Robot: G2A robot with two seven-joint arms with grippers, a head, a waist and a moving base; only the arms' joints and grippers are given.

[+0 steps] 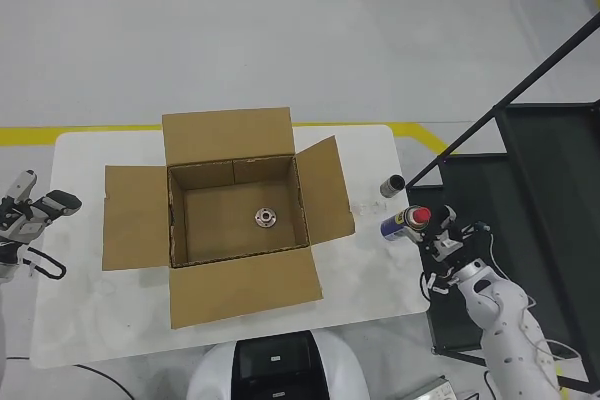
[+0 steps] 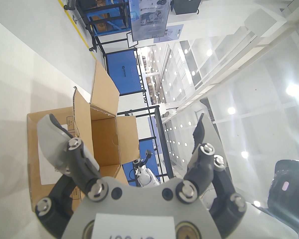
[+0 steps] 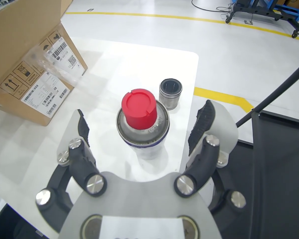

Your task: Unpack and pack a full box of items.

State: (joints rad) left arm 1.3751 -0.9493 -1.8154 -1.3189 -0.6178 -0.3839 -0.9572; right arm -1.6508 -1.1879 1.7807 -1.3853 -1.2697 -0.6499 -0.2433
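Observation:
An open cardboard box (image 1: 238, 215) stands in the middle of the white table (image 1: 370, 280) with all flaps spread. A small metal flanged part (image 1: 265, 216) lies on the box floor. At the table's right edge a spray can with a red cap (image 3: 142, 123) stands upright, and a metal cylinder bearing (image 3: 170, 93) stands just beyond it. My right gripper (image 3: 145, 123) is open, its fingers apart on either side of the can without touching it. My left gripper (image 2: 125, 131) is open and holds nothing, off the table's left edge, facing the box (image 2: 102, 135).
A black metal rack (image 1: 540, 200) stands right of the table, close to the right arm. The box's side flaps (image 1: 135, 217) cover much of the table's left and front parts. Bare table lies between the box and the can.

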